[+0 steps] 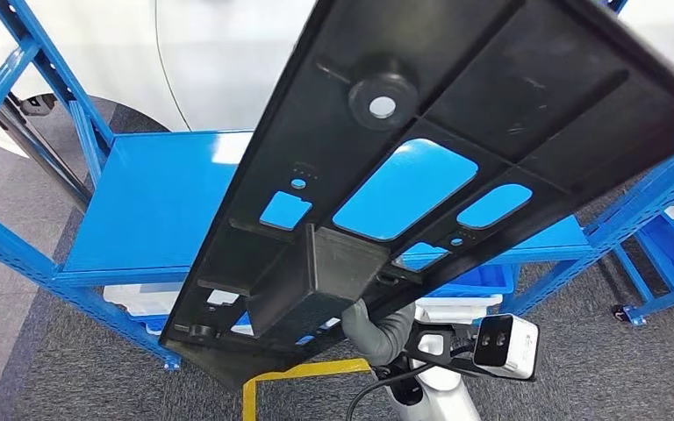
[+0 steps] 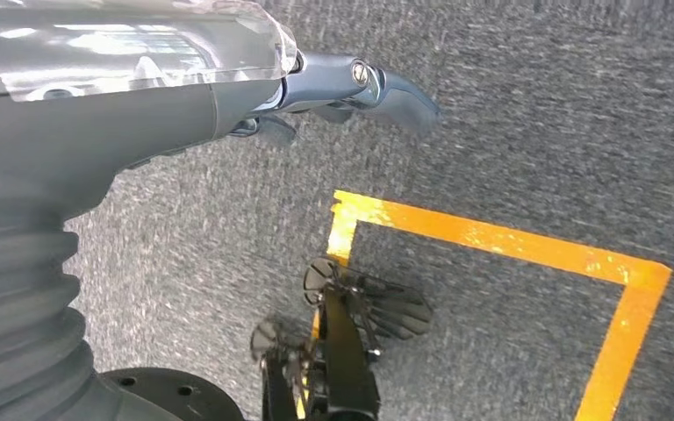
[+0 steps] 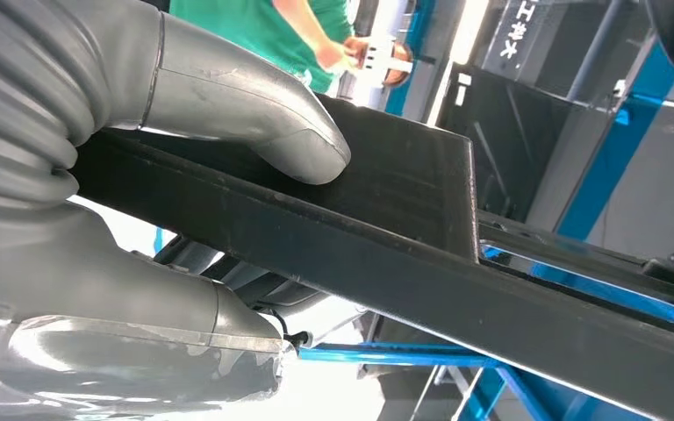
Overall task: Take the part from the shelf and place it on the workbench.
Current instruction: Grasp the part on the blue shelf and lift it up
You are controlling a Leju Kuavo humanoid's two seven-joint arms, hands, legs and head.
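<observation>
Overhead, the right hand (image 3: 184, 175) grips the flat, ribbed black plastic part (image 1: 456, 114); left hand (image 2: 351, 88) empty, fingers extended.

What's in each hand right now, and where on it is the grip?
The right hand grips the black panel by the raised box-shaped block near its lower end. The left hand holds nothing, hanging over the carpet.

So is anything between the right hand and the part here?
Nothing visible: the right hand already grips the black part at its boxy block, thumb pressed on it. The workbench isn't visible, so the path onward can't be judged.
</observation>
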